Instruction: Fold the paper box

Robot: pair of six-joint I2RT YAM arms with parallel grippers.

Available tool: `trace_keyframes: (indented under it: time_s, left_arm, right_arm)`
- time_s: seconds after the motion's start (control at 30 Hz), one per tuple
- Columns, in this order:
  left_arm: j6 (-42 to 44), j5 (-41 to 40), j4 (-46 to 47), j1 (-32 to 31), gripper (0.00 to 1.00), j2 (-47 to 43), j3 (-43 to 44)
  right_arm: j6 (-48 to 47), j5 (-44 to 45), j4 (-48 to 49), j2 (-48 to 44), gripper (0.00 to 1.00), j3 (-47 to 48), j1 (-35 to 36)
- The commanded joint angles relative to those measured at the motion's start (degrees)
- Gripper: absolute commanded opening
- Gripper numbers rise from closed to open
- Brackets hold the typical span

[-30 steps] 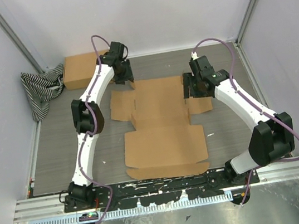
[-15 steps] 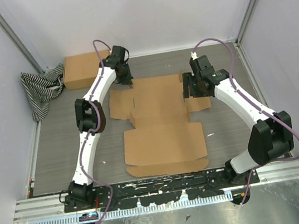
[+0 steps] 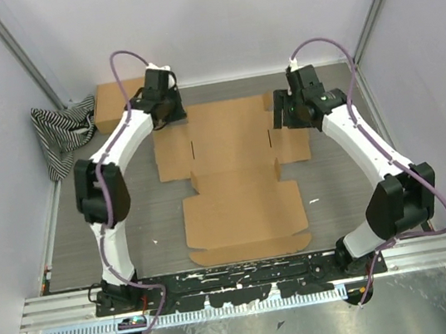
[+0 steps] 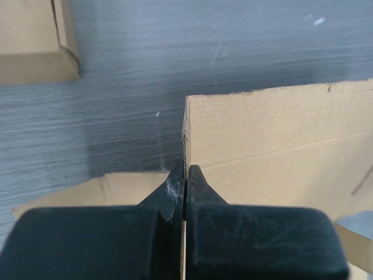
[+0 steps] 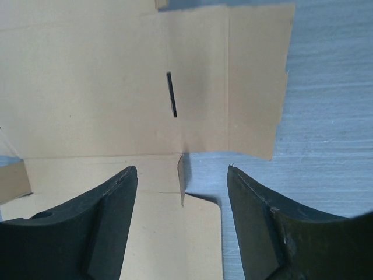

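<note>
The paper box [image 3: 237, 173] is a brown die-cut cardboard sheet lying mostly flat in the middle of the table. My left gripper [image 3: 166, 112] is at its far left corner, shut on the cardboard edge. In the left wrist view the thin edge of the paper box [image 4: 280, 134] runs between the closed left gripper [image 4: 186, 175] fingers. My right gripper [image 3: 283, 116] hovers open over the far right side. The right wrist view has the right gripper [image 5: 182, 175] straddling a notch in the paper box [image 5: 105, 87], near a dark slit [image 5: 171, 93], touching nothing.
A fully formed brown cardboard box [image 3: 117, 103] stands at the back left, also in the left wrist view as the box [image 4: 35, 41]. A black-and-white striped cloth [image 3: 63, 136] lies crumpled by the left wall. White walls enclose the grey table [image 3: 336, 192].
The left gripper has closed on the sheet's far left edge and moved back and left, dragging the far part of the sheet with it. The right gripper shifted slightly back, still open.
</note>
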Motion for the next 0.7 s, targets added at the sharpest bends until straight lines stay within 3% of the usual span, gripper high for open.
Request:
trace_keyframes:
  time_s: [0.0, 0.3, 0.67]
  left_arm:
    - [3.4, -0.1, 19.4, 0.3, 0.0, -12.8, -11.0]
    - [9.3, 0.1, 36.3, -2.4, 0.0, -28.1, -32.8]
    - [15.2, -5.8, 49.2, -7.5, 0.0, -41.3, -49.5]
  right_arm:
    - [-0.8, 0.4, -0.2, -1.0, 0.68, 5.6, -0.4]
    - [-3.3, -1.3, -2.9, -4.0, 0.68, 10.8, -0.4]
    - [-4.3, -2.4, -7.7, -4.9, 0.67, 15.6, -0.4]
